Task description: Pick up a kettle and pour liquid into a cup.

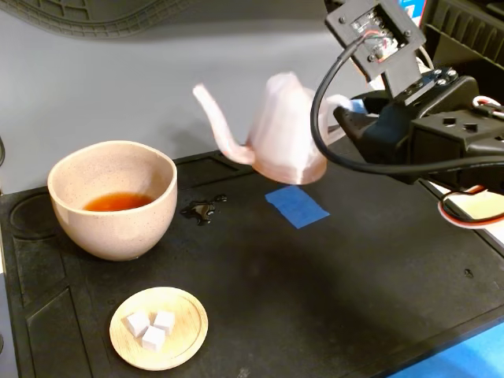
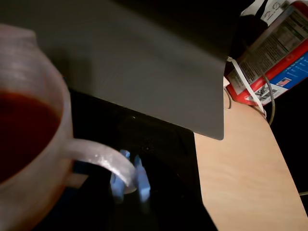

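In the fixed view the arm is reaching in from the right edge, its black wrist block sitting level and its camera bracket tilting up at the top. The hand (image 1: pixel 346 110) is pointing left and is clamped on the loop handle of the kettle (image 1: pixel 285 130), holding it in the air above the black mat (image 1: pixel 315 268) that is covering the worktop. The kettle is hanging nearly upright, tipped only slightly, with its long thin spout aiming up and to the left, toward the cup (image 1: pixel 114 201) but well short of it. Its base is hovering just above a blue tape square (image 1: pixel 295 205) stuck to the mat.

The cup is standing at the left of the mat, well apart from the kettle, and the liquid (image 1: pixel 118 201) is lying reddish-brown in its bottom. A small dark puddle (image 1: pixel 203 209) is glistening on the mat between the cup and the tape. Near the front edge a wooden dish (image 1: pixel 159 328) is holding three white cubes (image 1: pixel 153 328).

In the wrist view the kettle (image 2: pixel 33 159) is filling the left side, more of the red liquid (image 2: pixel 24 132) is showing inside it, and its handle is curving down to blue finger pads (image 2: pixel 142 178) that are pressing against it. A bare wooden surface (image 2: pixel 245 178) is lying to the right of the mat.
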